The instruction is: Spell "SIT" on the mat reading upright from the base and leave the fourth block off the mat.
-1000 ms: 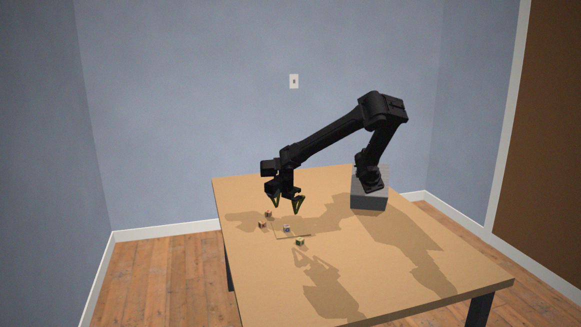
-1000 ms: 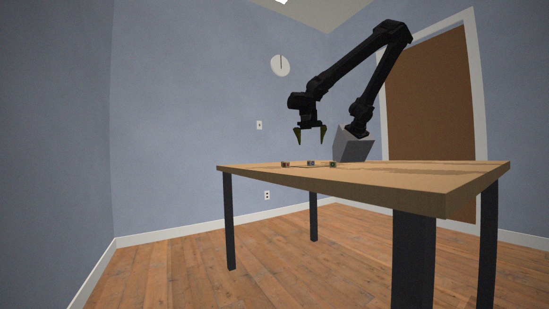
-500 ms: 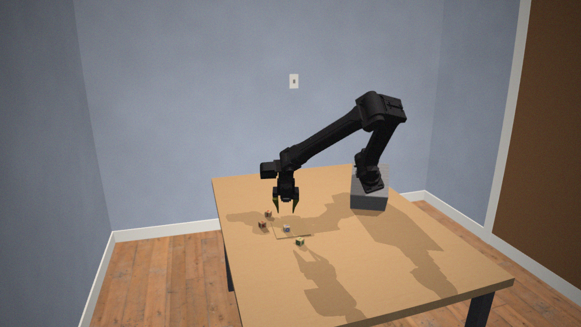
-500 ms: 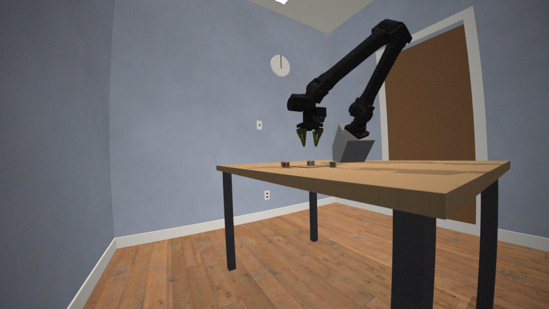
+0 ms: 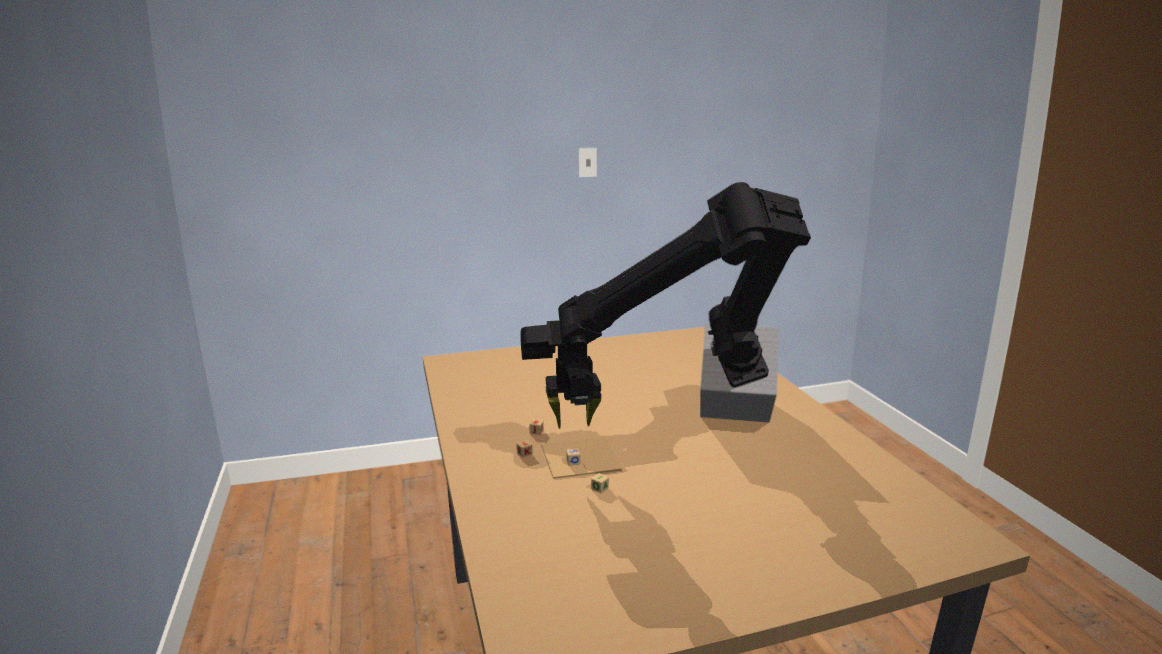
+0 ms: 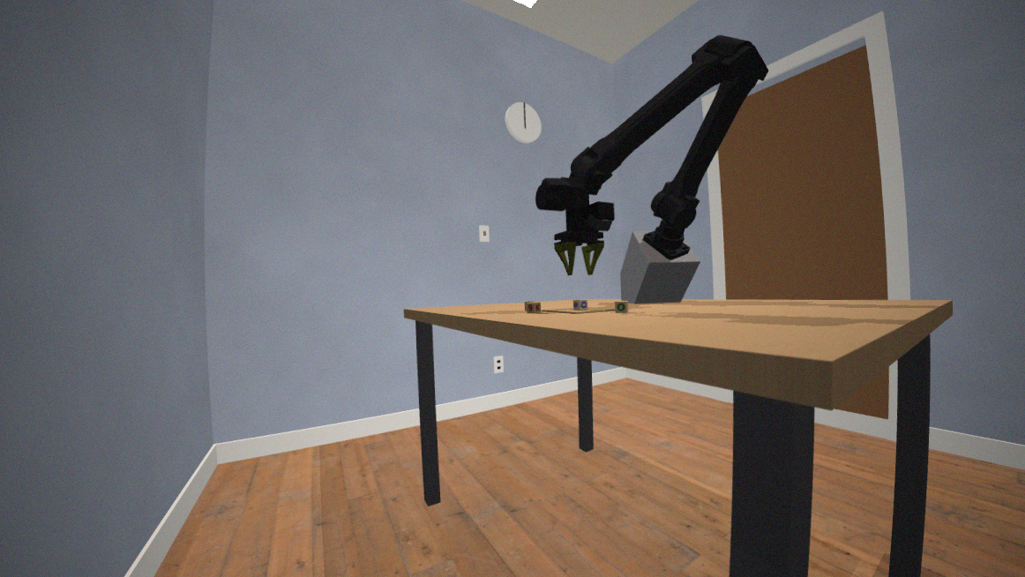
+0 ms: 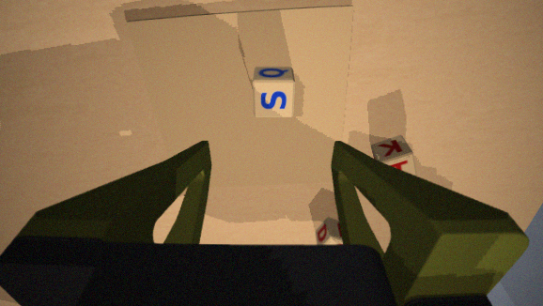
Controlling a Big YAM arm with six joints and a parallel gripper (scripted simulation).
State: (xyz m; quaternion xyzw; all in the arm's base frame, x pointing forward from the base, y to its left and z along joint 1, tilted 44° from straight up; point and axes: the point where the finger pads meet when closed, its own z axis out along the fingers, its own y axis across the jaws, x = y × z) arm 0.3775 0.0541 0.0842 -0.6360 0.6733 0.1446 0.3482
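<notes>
The gripper (image 5: 574,425) (image 6: 579,273) (image 7: 271,152) hangs partly open with nothing between its fingers. Below it, the blue S block (image 5: 573,456) (image 6: 579,304) (image 7: 273,98) sits on the mat (image 5: 597,465) (image 6: 602,310) (image 7: 319,56). It looks light and stiff, likely wood, so a modest squeeze low on two opposite plain sides should hold it; a corner grip would probably twist it. The mat seems thin and liable to slide or lift if fingertips scrape it.

Farther out on the counter (image 5: 731,568) (image 6: 717,329) (image 7: 470,94), the red T block (image 5: 524,449) (image 6: 532,307) (image 7: 394,155) lies just left of the mat, with another red-lettered block (image 5: 536,427) (image 7: 329,232) beyond it. The green-lettered block (image 5: 599,482) (image 6: 621,306) lies off the mat's near edge. Both word blocks there sit askew, so the fingers should turn square to their faces before closing
</notes>
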